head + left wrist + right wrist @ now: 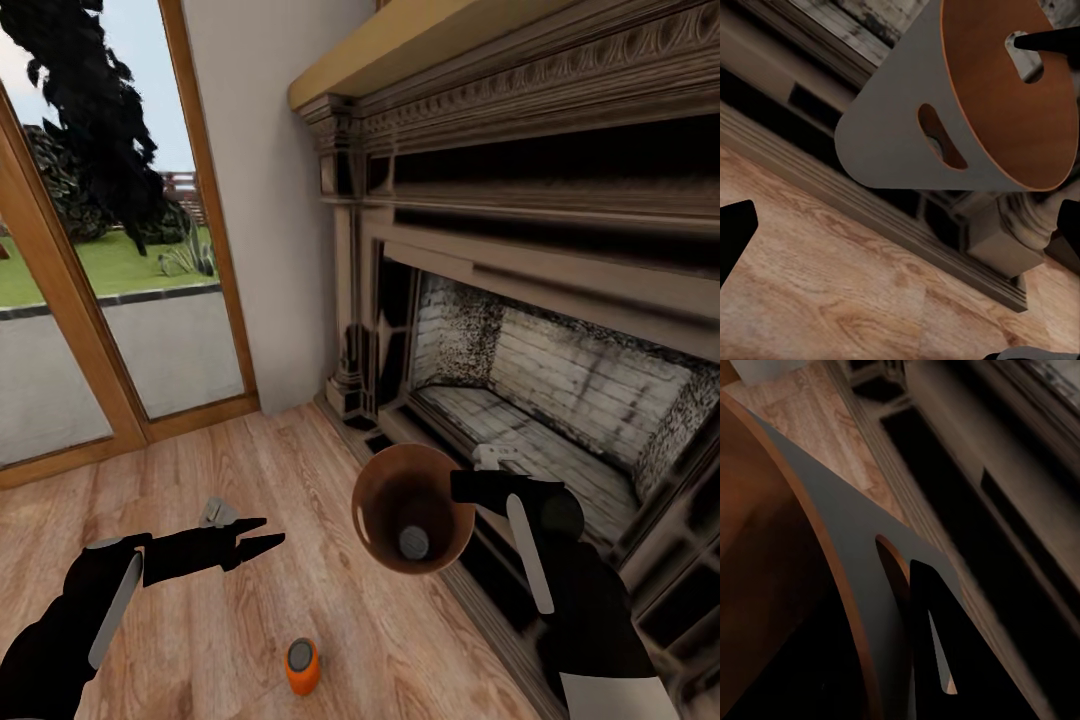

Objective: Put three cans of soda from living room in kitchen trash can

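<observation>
Here the robot stands in the living room before the fireplace [560, 370], with a glass door [100, 280] at the left; the bin [412, 521] is held off the floor by the right gripper [478, 487], whose fingers [945, 660] reach over the rim, one inside and one outside the bin's wall, and are clamped on it. One soda can [413, 543] already lies inside the bin, its grey top facing the head camera; a second can [303, 666] stands upright on the wood floor [250, 600], its long axis vertical. This standing can lies below the left gripper [262, 535] and nearer the robot, between that gripper and the bin, and nearer the left arm than the right. The left gripper hangs above the floor with its jaws apart and nothing between them, the fingertips [250, 524] pointing toward the bin; in the left wrist view the bin [967, 105] is seen tilted, mouth and slot turned to that camera. A small grey object [217, 513] rests on the floor behind the left fingers; what it is cannot be told. By judgement, the coming move is a descent of the left gripper onto the standing can, taken from the side across its upright axis; the third can remains to be found.
</observation>
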### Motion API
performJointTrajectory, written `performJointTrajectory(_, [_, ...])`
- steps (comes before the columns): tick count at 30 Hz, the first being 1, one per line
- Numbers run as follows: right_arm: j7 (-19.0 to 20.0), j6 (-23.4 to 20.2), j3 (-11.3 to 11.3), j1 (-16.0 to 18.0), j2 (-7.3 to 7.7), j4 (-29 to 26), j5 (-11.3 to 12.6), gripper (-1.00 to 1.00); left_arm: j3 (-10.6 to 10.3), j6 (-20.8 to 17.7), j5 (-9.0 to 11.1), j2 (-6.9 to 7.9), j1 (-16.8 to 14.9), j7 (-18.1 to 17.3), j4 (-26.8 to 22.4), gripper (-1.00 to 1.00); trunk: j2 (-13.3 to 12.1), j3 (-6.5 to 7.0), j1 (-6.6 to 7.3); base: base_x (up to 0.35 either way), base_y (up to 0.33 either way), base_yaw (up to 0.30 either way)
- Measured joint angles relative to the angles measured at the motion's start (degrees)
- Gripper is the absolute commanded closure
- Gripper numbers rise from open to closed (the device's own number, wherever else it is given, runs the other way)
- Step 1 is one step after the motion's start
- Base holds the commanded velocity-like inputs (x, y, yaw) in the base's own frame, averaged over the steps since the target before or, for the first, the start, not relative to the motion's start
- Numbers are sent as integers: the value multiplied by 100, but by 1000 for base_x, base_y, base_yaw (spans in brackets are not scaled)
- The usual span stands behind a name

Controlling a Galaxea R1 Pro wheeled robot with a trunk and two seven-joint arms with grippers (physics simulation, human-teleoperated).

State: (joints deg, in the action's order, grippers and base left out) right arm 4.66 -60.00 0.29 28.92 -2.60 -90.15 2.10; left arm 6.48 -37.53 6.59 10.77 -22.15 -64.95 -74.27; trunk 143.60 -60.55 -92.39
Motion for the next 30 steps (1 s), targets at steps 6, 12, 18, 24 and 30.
performJointTrajectory(6, [3,0,1,4,2,0,-6,100,2,0,0,-2,0,-2,0,-100,0,0,0,0,0,0])
performJointTrajectory(12, [16,1,-45,2,22,0,-25,100,2,-6,0,-2,0,-1,0,-100,0,0,0,0,0,0])
performJointTrajectory(18, [26,0,-40,5,23,0,12,100,2,-3,0,-4,0,-1,0,-100,0,0,0,0,0,0])
performJointTrajectory(24, [31,1,-25,3,19,0,-12,100,-2,-2,0,-5,0,0,0,-100,0,0,0,0,0,0])
performJointTrajectory(30, [33,1,-5,2,19,0,-35,100,-46,8,-8,-5,0,3,0,-100,0,0,0,69,114,0])
